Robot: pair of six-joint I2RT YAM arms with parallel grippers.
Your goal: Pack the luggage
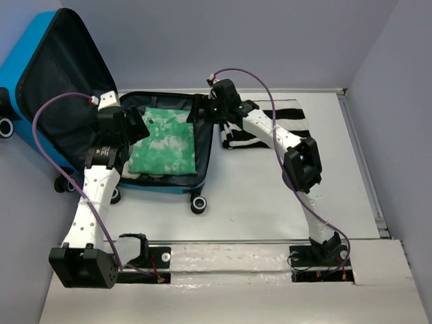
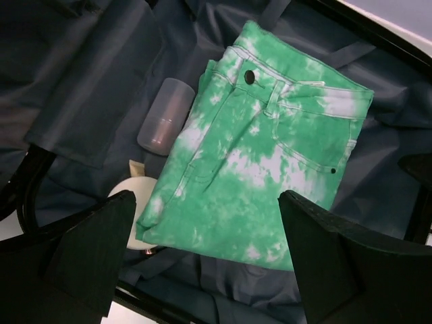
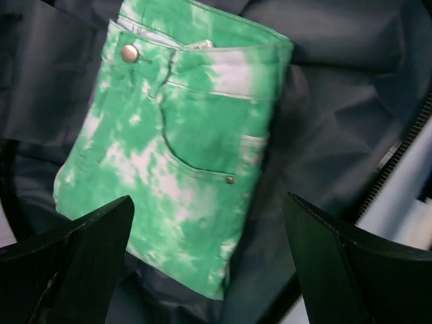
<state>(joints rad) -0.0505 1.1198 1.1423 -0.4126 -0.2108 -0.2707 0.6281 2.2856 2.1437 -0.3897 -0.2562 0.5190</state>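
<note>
Where the white surface (image 1: 270, 202) runs to its far left corner, the luggage (image 1: 158, 187) lies open: blue shell, black lining, lid propped up against the left wall, wheels toward the arms.

Contents and surroundings, in descending size:
- Folded jeans (image 1: 165, 143), green and white tie-dye, flat in the lower half of the case, waistband away from the arms.
- Striped cloth (image 1: 293, 121), black and white, folded, on the surface just right of the case, partly under the right arm; not yet packed.
- Left tool (image 2: 206, 202), spread wide, gripping nothing, hovering over the near left part of the jeans.
- Right tool (image 3: 208, 202), likewise spread wide and empty, over the right side of the jeans.
- Translucent bottle (image 2: 164, 116), lying against the left edge of the jeans.
- Cream round item (image 2: 135, 196), partly tucked under the jeans.

Risks, as judged: a finger that dips could catch the denim and pull the fold apart; a sideways sweep by the left arm could knock the bottle loose; the right arm could drag the striped cloth askew.

Markings: none legible. Button, rivets and a pale waistband tag carry nothing readable.
</note>
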